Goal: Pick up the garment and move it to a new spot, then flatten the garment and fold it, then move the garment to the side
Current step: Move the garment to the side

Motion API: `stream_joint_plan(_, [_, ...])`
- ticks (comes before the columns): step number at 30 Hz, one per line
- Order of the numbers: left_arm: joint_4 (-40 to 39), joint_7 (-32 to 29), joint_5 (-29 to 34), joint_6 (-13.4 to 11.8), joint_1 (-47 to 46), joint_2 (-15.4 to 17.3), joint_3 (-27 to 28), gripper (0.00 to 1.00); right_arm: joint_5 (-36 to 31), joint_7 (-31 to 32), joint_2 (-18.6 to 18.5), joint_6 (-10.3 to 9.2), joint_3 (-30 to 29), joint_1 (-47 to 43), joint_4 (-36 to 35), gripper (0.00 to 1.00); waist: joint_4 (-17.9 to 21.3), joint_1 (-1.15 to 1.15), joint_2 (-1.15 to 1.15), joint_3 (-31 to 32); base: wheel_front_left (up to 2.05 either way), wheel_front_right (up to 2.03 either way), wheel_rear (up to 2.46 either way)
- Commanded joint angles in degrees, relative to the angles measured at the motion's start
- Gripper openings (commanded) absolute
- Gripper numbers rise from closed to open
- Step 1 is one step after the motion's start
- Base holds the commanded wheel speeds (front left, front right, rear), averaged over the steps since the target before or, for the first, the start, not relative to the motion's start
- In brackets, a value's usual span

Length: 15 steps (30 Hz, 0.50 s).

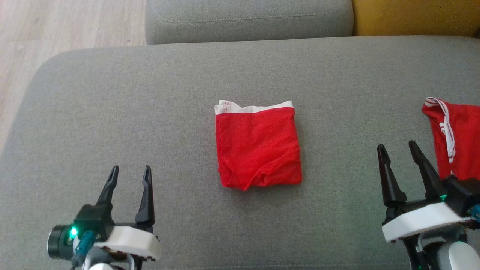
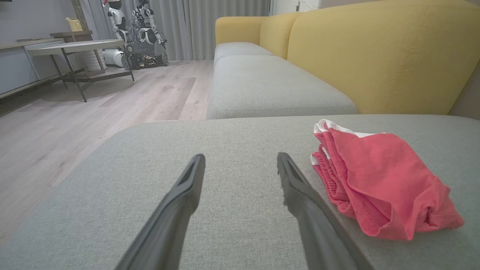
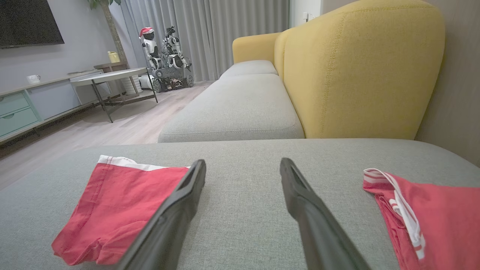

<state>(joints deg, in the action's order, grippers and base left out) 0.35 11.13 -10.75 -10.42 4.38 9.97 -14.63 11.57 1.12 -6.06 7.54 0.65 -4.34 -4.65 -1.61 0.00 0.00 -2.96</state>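
— Two red pieces of clothing are showing. Which one are you describing?
— You are looking down at the garment. It is lying folded into a neat red square at the middle of the grey seat cushion. A white band is running along its far edge. I am not making out any readable writing on the fabric.
— Where are my grippers sitting?
— Your left gripper is hovering over the cushion at the near left, well apart from the garment. Its fingers are spreading wide and holding nothing. Your right gripper is hovering at the near right, its fingers likewise spread and empty. The garment is lying between the two and touching neither.
— And the other red piece?
— A second red garment with white stripes is lying just beside your right gripper, on its outer side, and running off the picture's right edge.
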Motion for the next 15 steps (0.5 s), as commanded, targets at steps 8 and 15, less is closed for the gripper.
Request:
stream_joint_plan(8, [-0.93,0.86,-0.73,-0.15,-2.45,1.13,1.71,1.00,-0.24,0.40,-0.05,-0.05,0.91,0.61,-2.46,1.00,-0.15,0.00,0.00,-0.15,0.00,0.00,0.00])
stream_joint_plan(15, [-1.00,1.31,-0.86,0.13,-4.42,0.76,1.08,1.00,0.23,0.62,-0.40,-0.05,-0.53,1.31,-0.87,1.00,-2.99,0.00,0.00,-1.56,0.00,0.00,0.00])
